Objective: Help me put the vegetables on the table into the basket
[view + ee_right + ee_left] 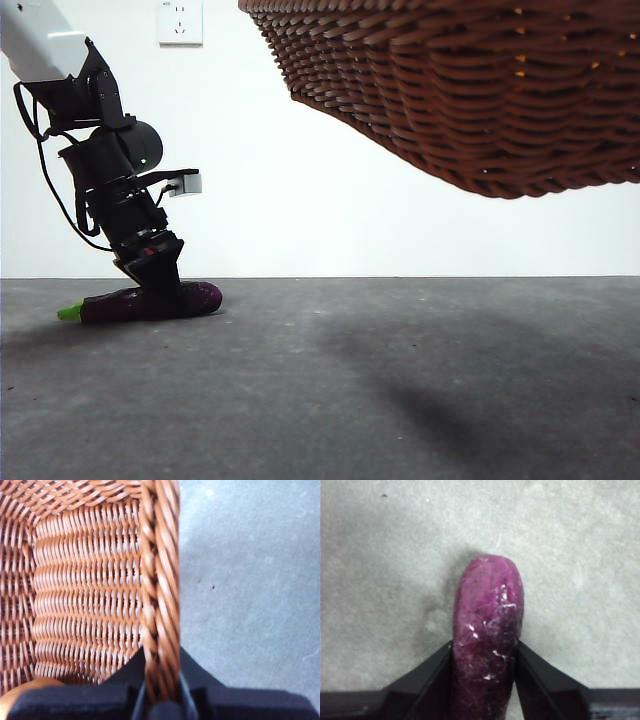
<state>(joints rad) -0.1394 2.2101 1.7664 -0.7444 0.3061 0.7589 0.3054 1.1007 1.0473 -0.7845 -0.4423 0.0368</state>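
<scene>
The dark purple eggplant [112, 306] with its green stem lies on the grey table [420, 390] at the left. My left gripper [160, 290] reaches down onto its middle. In the left wrist view the two black jaws press both sides of the eggplant [489, 610], so the left gripper [484, 649] is shut on it. The brown wicker basket [470, 90] hangs tilted in the air at the upper right. My right gripper [161, 680] is shut on its braided rim [159, 580]. A tan rounded piece [22, 690] shows inside the basket; the rest of it is hidden.
A white wall with a power socket [180, 22] stands behind the table. The basket casts a broad shadow [440, 390] on the table's right half.
</scene>
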